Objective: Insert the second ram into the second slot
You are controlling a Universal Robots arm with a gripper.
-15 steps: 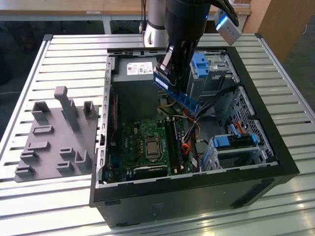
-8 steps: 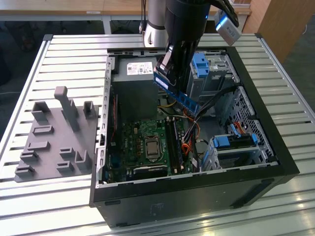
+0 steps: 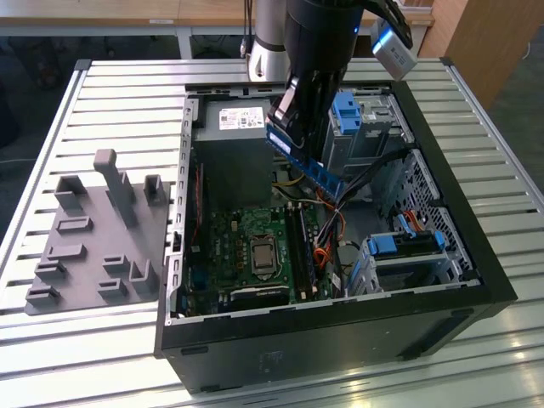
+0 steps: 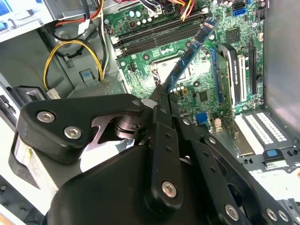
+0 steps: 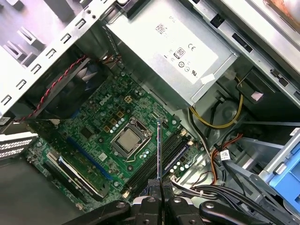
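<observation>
Gripper (image 4: 161, 95), fingers (image 4: 162, 119) closed near the middle of the second ram (image 4: 192, 51), which hangs tilted above the motherboard (image 4: 206, 96) inside the open case (image 3: 340, 316). Both ends stand clear of the fingers, and the stick appears edge-on in the first wrist view.

Robot arm (image 3: 319, 34): one
Gripper (image 5: 159, 183): one, its two fingers pinched together
Second ram (image 4: 190, 54): one blue stick, in the gripper
Computer case (image 3: 476, 280): one, open
Counter (image 3: 102, 340): one, slatted
Motherboard (image 5: 96, 123): one, green
Power supply (image 5: 183, 51): one grey box
Processor socket (image 5: 127, 140): one
Memory slots (image 4: 159, 33): several long dark ones side by side, exact number unclear
Blue drive-bay clips (image 3: 348, 109): two, well apart
Grey fixture plate (image 3: 85, 246): one, with several upright posts
Yellow cable loop (image 4: 70, 47): one
</observation>
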